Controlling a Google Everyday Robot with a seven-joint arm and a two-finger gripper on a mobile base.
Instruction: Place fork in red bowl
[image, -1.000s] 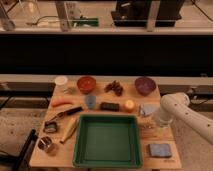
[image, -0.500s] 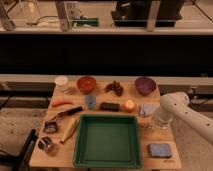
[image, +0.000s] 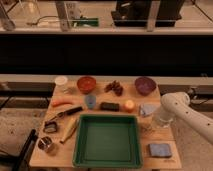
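Gripper (image: 151, 121) low over the table's (image: 55, 145) right side, beside the tray (image: 107, 157); finger state impossible to tell. Red bowl (image: 86, 83) far off, back left. Fork not discernible.

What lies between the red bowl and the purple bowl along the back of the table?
In the camera view, a brown clump lies between the red bowl and the purple bowl, apart from both. The claw is at the table's right edge.
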